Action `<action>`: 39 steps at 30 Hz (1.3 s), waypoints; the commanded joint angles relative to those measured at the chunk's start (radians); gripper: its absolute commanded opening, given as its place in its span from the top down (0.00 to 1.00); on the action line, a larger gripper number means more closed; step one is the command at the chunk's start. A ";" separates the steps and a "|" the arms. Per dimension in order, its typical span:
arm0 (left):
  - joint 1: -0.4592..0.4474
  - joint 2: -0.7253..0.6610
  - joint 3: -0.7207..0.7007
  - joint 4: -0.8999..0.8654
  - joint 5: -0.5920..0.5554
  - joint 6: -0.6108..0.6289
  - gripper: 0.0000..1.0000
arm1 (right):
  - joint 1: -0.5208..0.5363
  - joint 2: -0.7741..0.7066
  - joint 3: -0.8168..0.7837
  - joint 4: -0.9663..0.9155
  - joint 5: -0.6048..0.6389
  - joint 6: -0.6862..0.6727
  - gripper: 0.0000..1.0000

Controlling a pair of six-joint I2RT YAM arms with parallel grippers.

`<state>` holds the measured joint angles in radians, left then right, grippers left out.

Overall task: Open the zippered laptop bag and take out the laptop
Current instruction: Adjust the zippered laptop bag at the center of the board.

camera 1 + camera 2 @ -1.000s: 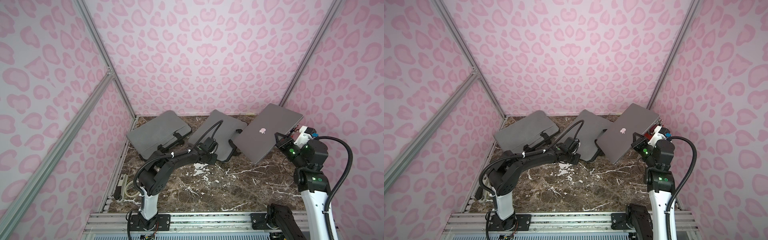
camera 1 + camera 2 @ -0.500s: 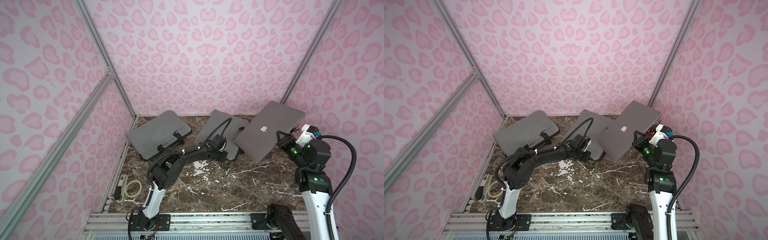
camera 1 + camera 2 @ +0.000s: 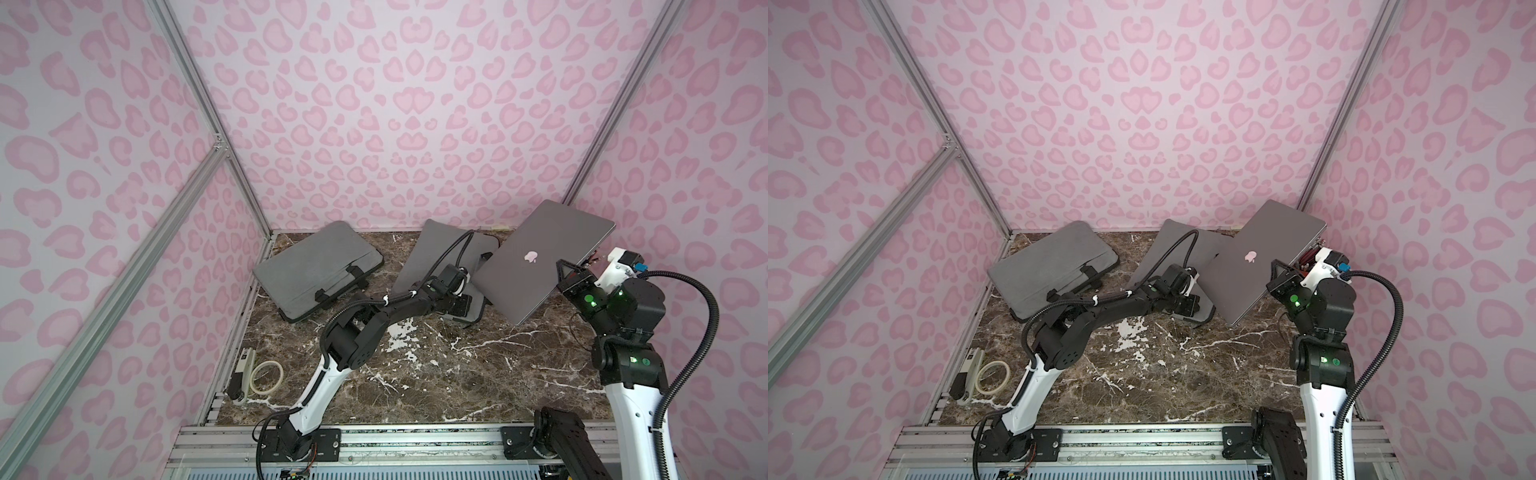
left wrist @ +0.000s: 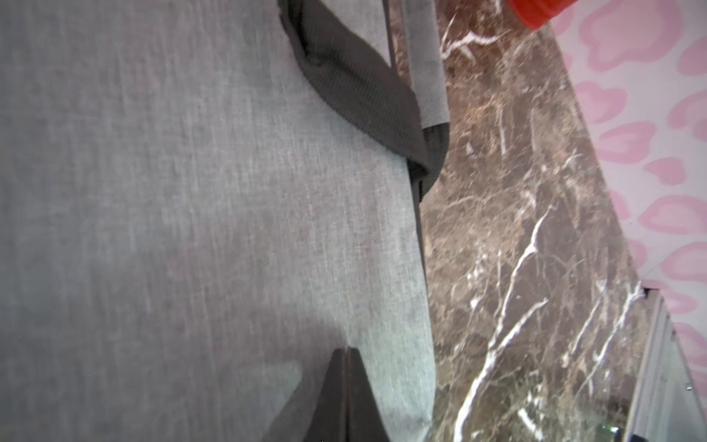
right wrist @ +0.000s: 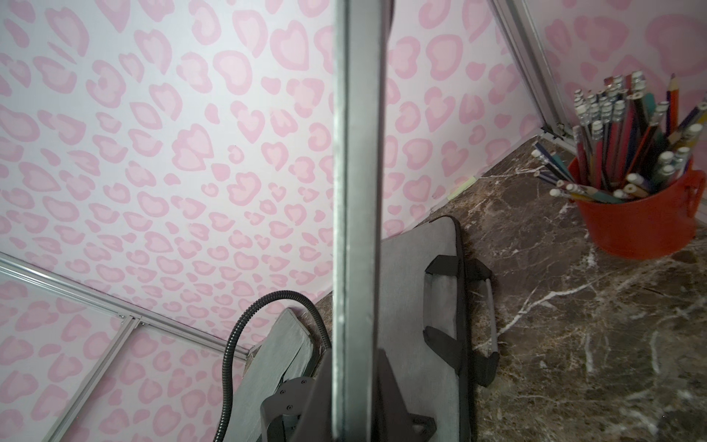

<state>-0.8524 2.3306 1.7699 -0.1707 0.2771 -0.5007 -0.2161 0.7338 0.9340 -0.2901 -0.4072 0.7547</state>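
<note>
In both top views the silver laptop [image 3: 544, 262] [image 3: 1258, 266] hangs tilted above the table at the back right, clear of the grey laptop bag [image 3: 436, 257] [image 3: 1167, 253]. My right gripper [image 3: 566, 275] [image 5: 355, 367] is shut on the laptop's near edge [image 5: 357, 153], one dark finger [image 5: 386, 382] on each face. The bag [image 5: 417, 306] lies flat under it with its black handles toward the right. My left gripper [image 3: 459, 306] [image 3: 1187, 309] [image 4: 346, 350] is shut and empty, its tips pressed onto the bag's grey fabric [image 4: 191, 191] near its front corner.
A second grey bag [image 3: 316, 270] lies at the back left. A red cup of pencils [image 5: 635, 225] stands in the back right corner behind the laptop. A tape roll [image 3: 266, 376] and a small stapler-like tool [image 3: 241, 374] sit by the left wall.
My left arm has stretched out and its shut gripper has slid rightward along the bag. The right gripper has carried the laptop slightly up and to the right.
</note>
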 commanded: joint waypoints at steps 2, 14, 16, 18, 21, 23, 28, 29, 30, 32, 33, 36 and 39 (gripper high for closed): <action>0.000 -0.038 0.021 0.040 -0.027 -0.001 0.99 | -0.002 -0.015 0.005 0.114 0.018 0.011 1.00; 0.105 -0.435 -0.176 -0.151 -0.272 0.090 0.61 | -0.006 -0.031 -0.016 0.095 0.019 0.014 1.00; 0.131 -0.479 -0.227 -0.196 -0.307 0.041 0.42 | -0.007 -0.033 -0.020 0.097 0.018 0.015 1.00; 0.155 -0.511 -0.284 -0.216 -0.308 -0.048 0.28 | -0.006 -0.032 -0.026 0.099 0.018 0.018 1.00; 0.168 -0.542 -0.379 -0.235 -0.322 -0.188 0.23 | -0.006 -0.033 -0.034 0.108 0.016 0.022 1.00; 0.167 -0.557 -0.428 -0.231 -0.332 -0.266 0.22 | -0.006 -0.034 -0.043 0.116 0.011 0.027 1.00; 0.156 -0.542 -0.448 -0.222 -0.375 -0.369 0.14 | -0.006 -0.028 -0.060 0.138 -0.005 0.036 1.00; 0.155 -0.534 -0.440 -0.220 -0.377 -0.376 0.12 | -0.006 -0.027 -0.063 0.141 -0.008 0.038 1.00; 0.153 -0.522 -0.430 -0.219 -0.378 -0.383 0.12 | -0.006 -0.026 -0.067 0.144 -0.011 0.038 1.00; 0.154 -0.489 -0.411 -0.215 -0.373 -0.408 0.11 | -0.006 -0.026 -0.073 0.151 -0.015 0.043 1.00; 0.153 -0.471 -0.404 -0.210 -0.367 -0.419 0.12 | -0.007 -0.027 -0.076 0.154 -0.016 0.046 1.00; 0.153 -0.426 -0.386 -0.199 -0.348 -0.448 0.12 | -0.007 -0.027 -0.078 0.156 -0.018 0.046 1.00; 0.153 -0.387 -0.361 -0.196 -0.342 -0.458 0.13 | -0.006 -0.024 -0.074 0.156 -0.020 0.045 1.00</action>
<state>-0.7006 1.9217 1.3872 -0.3882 -0.0738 -0.9249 -0.2234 0.7124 0.8547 -0.3103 -0.4015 0.7792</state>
